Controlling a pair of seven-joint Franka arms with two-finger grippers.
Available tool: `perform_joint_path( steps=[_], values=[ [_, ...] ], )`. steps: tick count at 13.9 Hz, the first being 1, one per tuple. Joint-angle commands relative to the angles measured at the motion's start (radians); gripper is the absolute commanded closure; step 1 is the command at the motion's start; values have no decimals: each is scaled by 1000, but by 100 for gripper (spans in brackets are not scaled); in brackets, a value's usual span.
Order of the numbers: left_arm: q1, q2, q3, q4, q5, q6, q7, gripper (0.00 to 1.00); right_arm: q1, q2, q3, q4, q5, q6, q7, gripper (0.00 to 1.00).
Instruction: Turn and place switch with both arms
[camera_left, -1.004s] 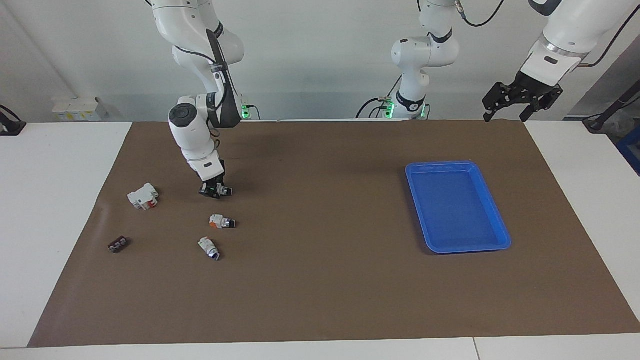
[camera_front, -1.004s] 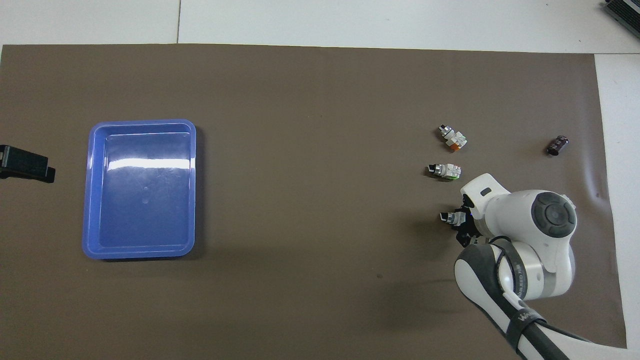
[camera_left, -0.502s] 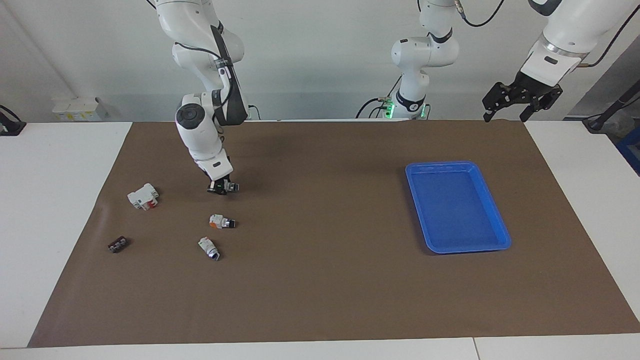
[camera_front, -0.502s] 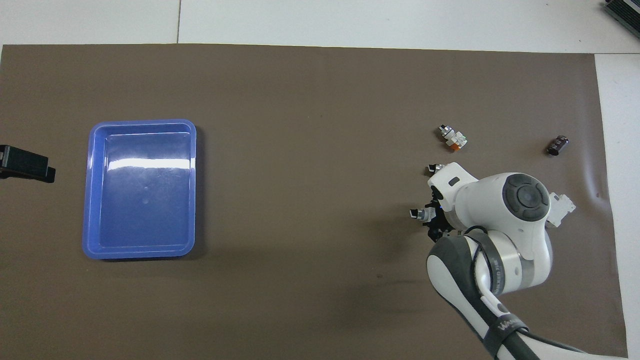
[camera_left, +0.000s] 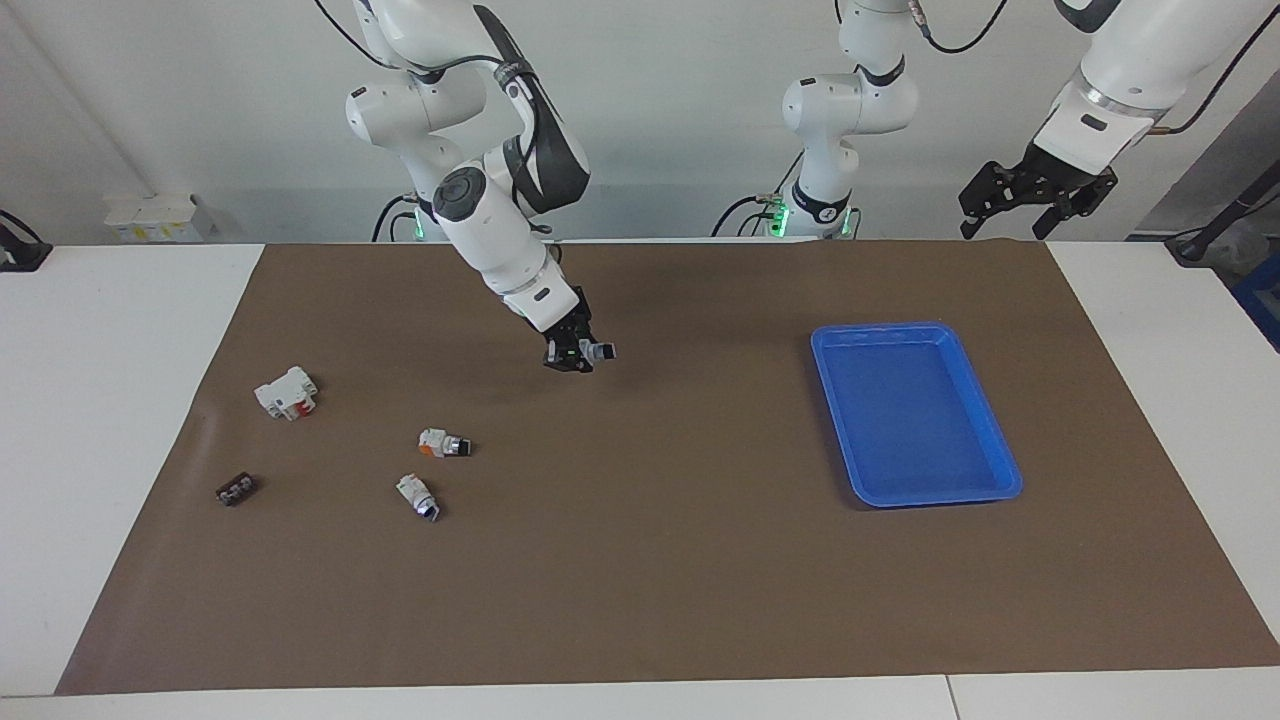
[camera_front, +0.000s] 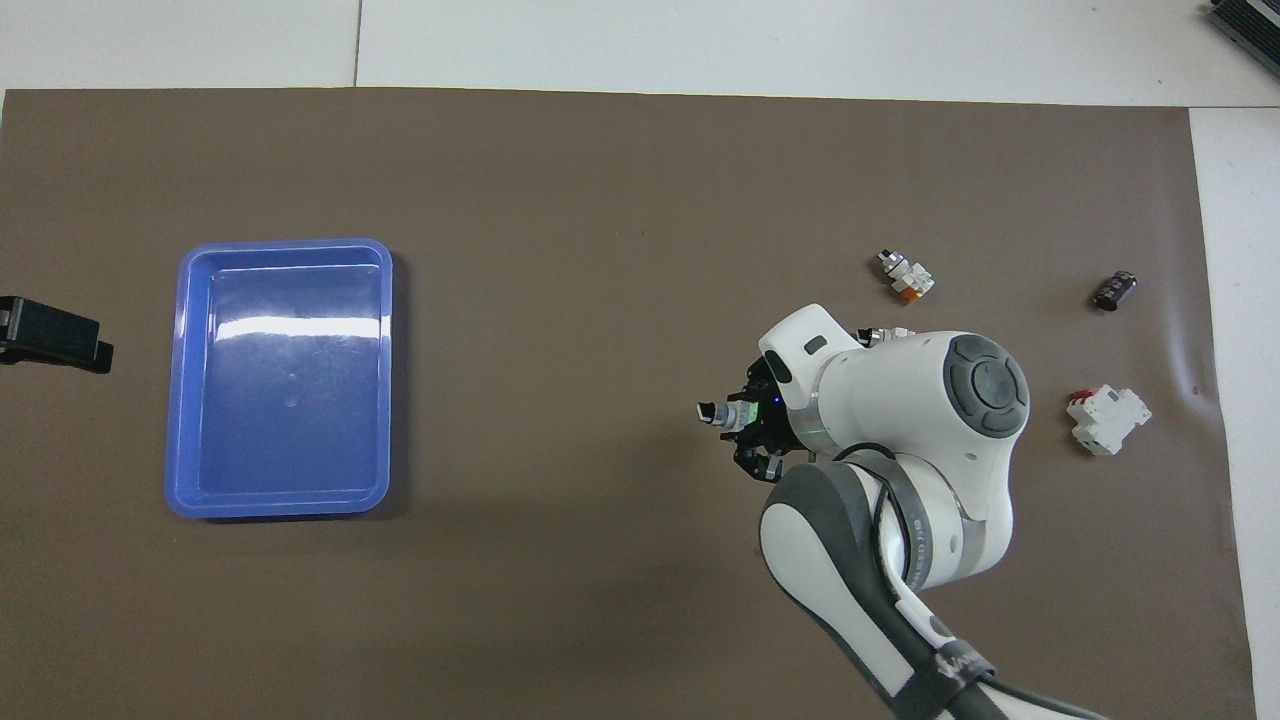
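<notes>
Two arms share this job, and only the right end effector is loaded: it is clamped on the switch, raised over the mat with the knob tip pointing toward three o'clock in the facing view, toward the blue tray. The left end effector waits with its fingers apart, up at one o'clock of the tray. Best to carry level and slow toward mid-bench, presenting the free knob end for the handover.
</notes>
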Motion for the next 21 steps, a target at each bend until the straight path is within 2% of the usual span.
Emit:
perform_joint_path(
  steps=[1, 3, 5, 6, 8, 10, 13, 14, 17, 18, 19, 21],
  values=[
    [-9, -50, -1, -63, 15, -7, -16, 0, 34, 31, -4, 120, 132, -12, -17, 100],
    [-11, -50, -8, -64, -28, 15, -18, 0, 40, 29, 13, 167, 138, -9, 0, 100],
    [-14, -50, -13, -74, -138, 46, -138, 0, 52, 22, 41, 193, 136, 51, 42, 100],
    [-28, -50, -31, -75, -151, 67, -195, 12, 61, 18, 70, 203, 136, 86, 81, 100],
    [-32, -62, -44, -113, -267, 115, -237, 12, 72, 23, 108, 215, 123, 166, 111, 100],
    [-38, -62, -56, -136, -374, 190, -323, 12, 104, 26, 111, 215, 123, 226, 112, 100],
    [-41, -68, -100, -190, -454, 311, -416, 15, 146, 28, 111, 215, 121, 286, 132, 100],
    [-41, -68, -100, -198, -511, 329, -432, 21, 147, 28, 111, 215, 121, 293, 137, 100],
    [-41, -91, -116, -259, -563, 375, -440, 32, 149, 28, 113, 215, 121, 306, 158, 100],
    [-41, -97, -129, -285, -576, 392, -440, 47, 152, 28, 113, 215, 120, 313, 163, 100],
    [-41, -97, -142, -301, -591, 398, -440, 51, 162, 29, 113, 215, 120, 313, 163, 100],
    [-41, -97, -151, -316, -608, 428, -440, 51, 166, 29, 113, 217, 120, 317, 165, 100]
  ],
)
